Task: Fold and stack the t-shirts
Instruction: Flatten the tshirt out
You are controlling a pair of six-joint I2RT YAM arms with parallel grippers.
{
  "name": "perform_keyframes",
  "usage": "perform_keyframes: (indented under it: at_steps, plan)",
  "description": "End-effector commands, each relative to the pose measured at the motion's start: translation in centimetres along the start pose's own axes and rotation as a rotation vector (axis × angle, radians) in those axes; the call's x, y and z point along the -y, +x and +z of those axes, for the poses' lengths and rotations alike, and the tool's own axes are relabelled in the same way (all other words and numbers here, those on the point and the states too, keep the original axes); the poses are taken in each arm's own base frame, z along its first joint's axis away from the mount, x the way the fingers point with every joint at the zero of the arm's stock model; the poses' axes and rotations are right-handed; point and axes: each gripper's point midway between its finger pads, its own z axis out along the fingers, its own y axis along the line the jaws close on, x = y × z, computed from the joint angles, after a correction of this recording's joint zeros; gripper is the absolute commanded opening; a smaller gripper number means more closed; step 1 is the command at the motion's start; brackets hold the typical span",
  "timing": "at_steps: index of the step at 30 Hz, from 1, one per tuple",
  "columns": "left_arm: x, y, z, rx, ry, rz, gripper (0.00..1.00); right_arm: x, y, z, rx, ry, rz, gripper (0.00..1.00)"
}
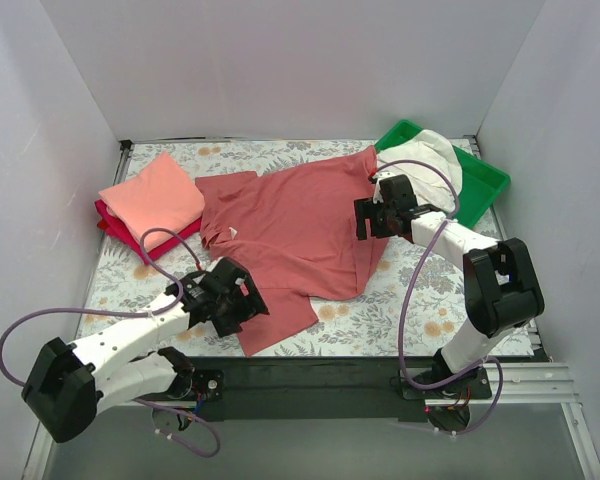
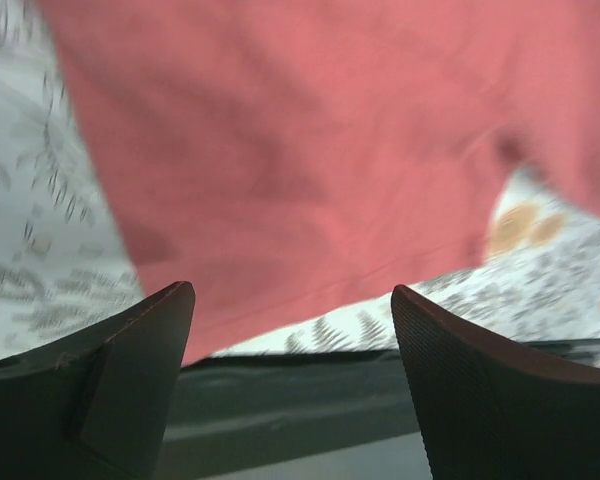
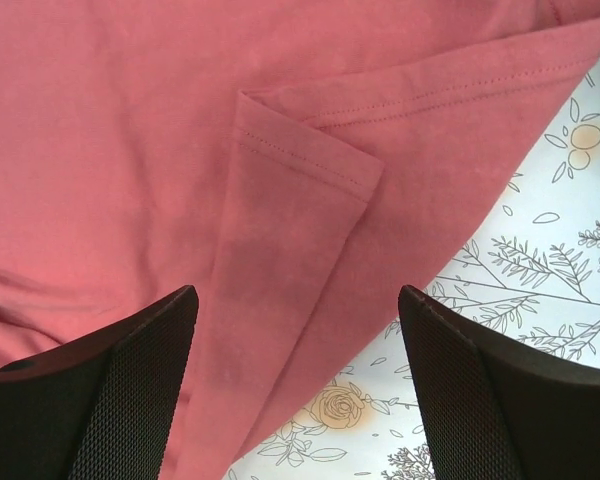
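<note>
Brick-red t-shirt [image 1: 300, 230] spread across the middle of the floral table [image 1: 430, 310], an arm at each side

The shirt's near-left corner shows near the left gripper [image 1: 230, 295], and the left wrist view is blurred. The green tray [image 1: 485, 180] at the far right corner holds the cream-white t-shirt [image 1: 435, 160], partly covered by the right arm and its cable. At far left the salmon-pink t-shirt [image 1: 155, 195] lies folded on the crimson t-shirt [image 1: 120, 232] – only a rim of crimson shows. The left arm lies low, the right arm bends inward. Left gripper and right gripper [image 3: 298, 300] each hover above red cloth, jaws spread wide, holding nothing
</note>
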Motion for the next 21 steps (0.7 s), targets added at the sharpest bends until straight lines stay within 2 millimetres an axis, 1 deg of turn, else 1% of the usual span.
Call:
perform_keyframes:
  at_steps: [1, 2, 3, 6, 9, 13, 16, 19, 21]
  plan:
    - [-2.1, 3.1, -0.9, -0.078, -0.06, -0.047, 0.78, 0.3, -2.2, -0.2, 0.051, 0.03, 0.02, 0.86]
    - [-3.0, 4.0, -1.2, -0.093, -0.082, -0.037, 0.75, 0.2, -2.2, -0.2, 0.05, 0.029, 0.024, 0.86]
    - [-3.5, 4.3, -1.2, -0.101, -0.097, -0.04, 0.75, 0.2, -2.1, -0.2, 0.049, 0.026, 0.023, 0.86]
    - [-4.6, 5.6, -1.5, -0.137, -0.118, -0.041, 0.7, 0.2, -1.9, -0.3, 0.048, 0.026, 0.03, 0.86]
    - [-5.3, 6.3, -1.3, -0.153, -0.14, -0.026, 0.65, 0.3, -1.9, -0.1, 0.046, 0.034, 0.031, 0.85]
    - [-6.7, 7.2, -0.7, -0.182, -0.218, -0.004, 0.59, 0.4, -1.6, 0.2, 0.034, 0.033, 0.039, 0.83]
    - [-7.0, 7.1, -0.1, -0.162, -0.239, -0.004, 0.53, 0.4, -1.4, 0.2, 0.03, 0.03, 0.04, 0.81]
    - [-6.1, 7.0, 0.5, -0.157, -0.203, -0.008, 0.49, 0.6, -1.1, 0.3, 0.021, 0.032, 0.045, 0.79]
    - [-5.9, 7.0, 1.0, -0.156, -0.197, -0.01, 0.46, 0.7, -1.0, 0.4, 0.018, 0.034, 0.05, 0.79]
